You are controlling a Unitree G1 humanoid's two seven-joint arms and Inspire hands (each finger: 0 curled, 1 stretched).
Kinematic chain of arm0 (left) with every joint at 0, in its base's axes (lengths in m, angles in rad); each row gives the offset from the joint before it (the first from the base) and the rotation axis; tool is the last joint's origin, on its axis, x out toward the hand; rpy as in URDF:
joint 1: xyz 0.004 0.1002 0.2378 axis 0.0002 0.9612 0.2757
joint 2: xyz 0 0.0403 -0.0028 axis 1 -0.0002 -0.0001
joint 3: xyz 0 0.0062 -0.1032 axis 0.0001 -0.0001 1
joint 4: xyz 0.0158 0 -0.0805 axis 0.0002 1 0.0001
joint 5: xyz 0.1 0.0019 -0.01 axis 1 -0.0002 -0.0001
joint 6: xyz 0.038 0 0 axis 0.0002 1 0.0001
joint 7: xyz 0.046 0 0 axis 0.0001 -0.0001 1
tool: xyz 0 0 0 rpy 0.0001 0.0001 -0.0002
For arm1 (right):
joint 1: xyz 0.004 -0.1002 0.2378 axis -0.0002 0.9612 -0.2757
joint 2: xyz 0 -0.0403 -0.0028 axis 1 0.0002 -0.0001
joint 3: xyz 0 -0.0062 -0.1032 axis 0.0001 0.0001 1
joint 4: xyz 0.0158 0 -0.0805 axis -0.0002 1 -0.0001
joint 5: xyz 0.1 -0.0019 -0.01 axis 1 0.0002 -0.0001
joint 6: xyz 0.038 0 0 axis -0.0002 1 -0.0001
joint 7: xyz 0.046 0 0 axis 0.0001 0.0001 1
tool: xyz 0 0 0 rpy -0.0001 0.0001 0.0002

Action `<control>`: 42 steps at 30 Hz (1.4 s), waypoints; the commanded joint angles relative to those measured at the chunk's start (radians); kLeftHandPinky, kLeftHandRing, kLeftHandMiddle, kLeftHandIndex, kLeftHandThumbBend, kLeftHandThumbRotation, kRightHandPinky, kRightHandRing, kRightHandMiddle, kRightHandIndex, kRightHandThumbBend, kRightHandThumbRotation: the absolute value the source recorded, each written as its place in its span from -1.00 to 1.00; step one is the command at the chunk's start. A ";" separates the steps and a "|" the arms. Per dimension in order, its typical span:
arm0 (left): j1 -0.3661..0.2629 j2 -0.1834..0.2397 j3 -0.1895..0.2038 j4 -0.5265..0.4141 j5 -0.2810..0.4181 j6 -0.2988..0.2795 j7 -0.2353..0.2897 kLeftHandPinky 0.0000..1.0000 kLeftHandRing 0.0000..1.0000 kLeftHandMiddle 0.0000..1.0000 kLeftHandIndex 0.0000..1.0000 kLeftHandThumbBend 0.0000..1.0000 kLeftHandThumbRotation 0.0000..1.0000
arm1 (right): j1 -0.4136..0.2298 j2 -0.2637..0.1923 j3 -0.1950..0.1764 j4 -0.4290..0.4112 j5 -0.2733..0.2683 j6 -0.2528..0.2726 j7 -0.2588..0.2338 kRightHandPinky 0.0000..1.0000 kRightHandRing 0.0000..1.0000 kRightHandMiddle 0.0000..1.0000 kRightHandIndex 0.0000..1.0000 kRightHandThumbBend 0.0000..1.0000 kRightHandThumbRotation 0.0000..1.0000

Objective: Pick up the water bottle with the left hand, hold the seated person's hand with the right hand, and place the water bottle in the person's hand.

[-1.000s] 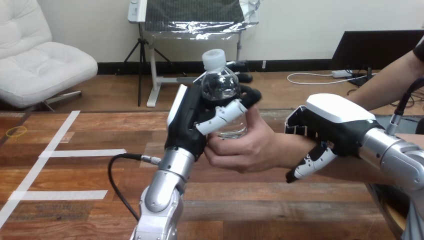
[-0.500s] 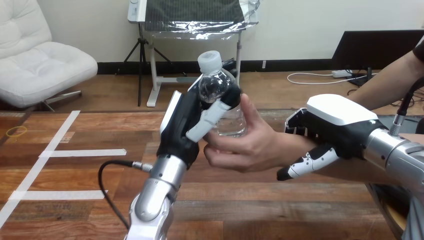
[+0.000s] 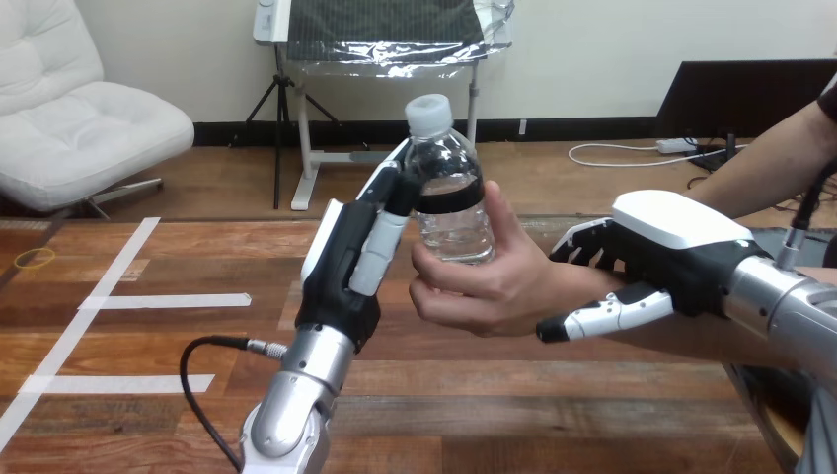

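water bottle: upright above the surface, wrapped by the person's hand; you can judge the handover as good as made.
left hand: your fingers are straight, lying against the bottle's side and gripping nothing.
right hand: your fingers curl over the person's wrist with the thumb beneath, likely steadying it to receive.
count: one bottle, one person's hand, two robot hands.
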State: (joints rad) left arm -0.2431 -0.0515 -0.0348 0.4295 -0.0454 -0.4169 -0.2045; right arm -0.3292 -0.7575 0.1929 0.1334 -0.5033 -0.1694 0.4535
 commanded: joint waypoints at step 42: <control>0.252 0.013 -0.003 -0.471 -0.099 0.107 0.003 0.98 0.87 0.80 0.79 0.92 1.00 | 0.110 0.110 -0.201 -0.068 0.227 0.064 -0.148 0.42 0.76 0.84 0.89 0.99 1.00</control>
State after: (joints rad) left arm -0.0001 -0.0385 -0.0296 0.0636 -0.1188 -0.3215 -0.1988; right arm -0.2345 -0.6985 0.0566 0.1039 -0.3251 -0.1296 0.3540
